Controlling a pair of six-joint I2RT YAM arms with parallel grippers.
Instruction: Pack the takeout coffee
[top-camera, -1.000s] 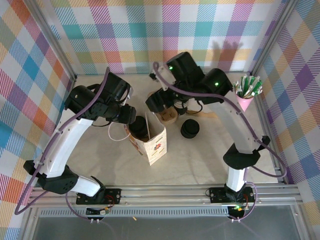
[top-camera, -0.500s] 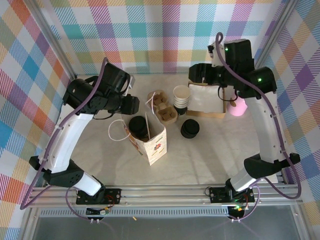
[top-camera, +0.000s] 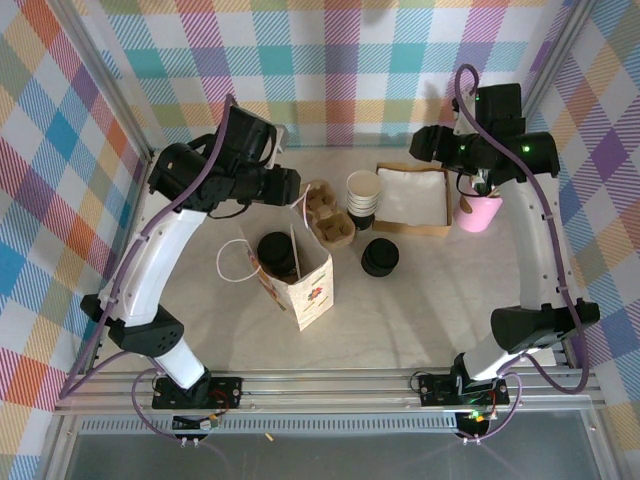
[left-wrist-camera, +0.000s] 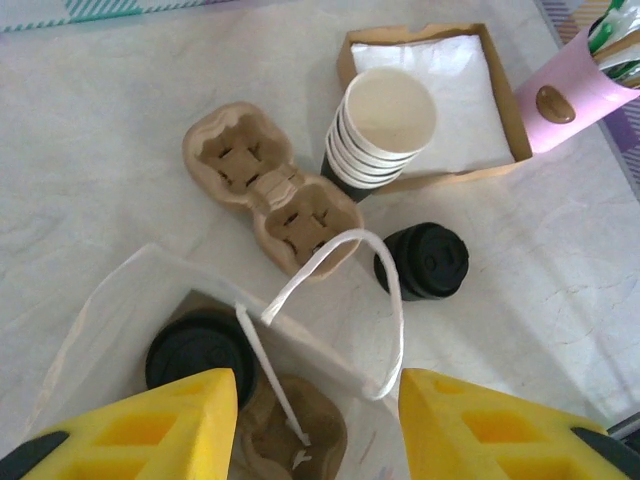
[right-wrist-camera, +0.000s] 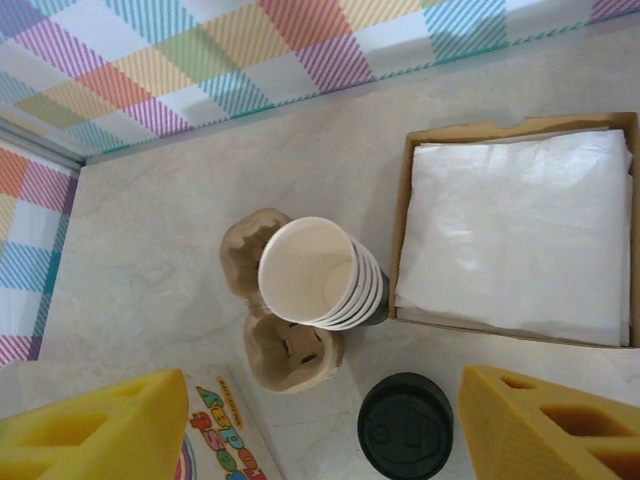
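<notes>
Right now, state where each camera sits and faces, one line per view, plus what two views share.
Top external: above and behind the bases, looking down on the table; both arms show.
Left wrist: above the paper bag, looking down at the takeout coffee inside; left end effector, open, at the bottom edge.
Right wrist: looking down on the cup stack and napkin tray; right end effector, open, at the bottom corners.
Shared: both wrist views hold the cup stack and loose lids.

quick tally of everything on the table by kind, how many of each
paper bag: 1
lidded coffee: 1
cup stack: 1
lid stack: 1
cup carriers: 2, one inside the bag
napkin tray: 1
pink cup of straws: 1
total: 8
</notes>
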